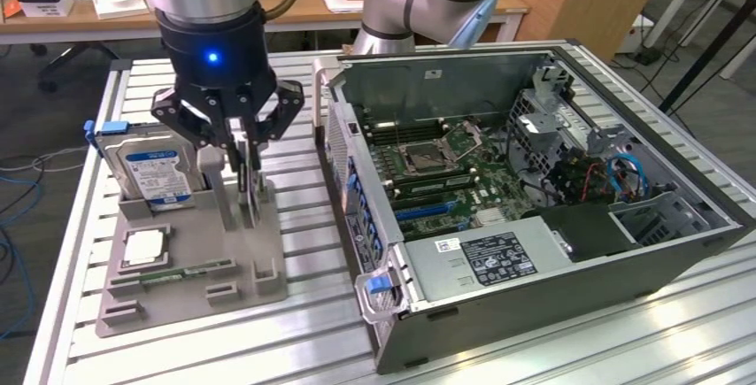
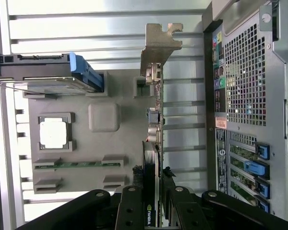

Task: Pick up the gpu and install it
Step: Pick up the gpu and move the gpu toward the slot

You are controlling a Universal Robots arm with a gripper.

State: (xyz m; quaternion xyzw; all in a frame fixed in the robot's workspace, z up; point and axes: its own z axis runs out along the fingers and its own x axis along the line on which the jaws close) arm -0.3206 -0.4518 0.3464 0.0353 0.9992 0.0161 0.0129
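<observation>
Gpu (image 2: pixel 158 103), thin board w/ silver bracket (image 2: pixel 159 43), upright above holder (image 2: pixel 86 139), jaws gripping it

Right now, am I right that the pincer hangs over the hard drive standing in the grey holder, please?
Not quite: the pincer holds the gpu above the grey holder, not the hard drive; the wrist view shows it.
</observation>
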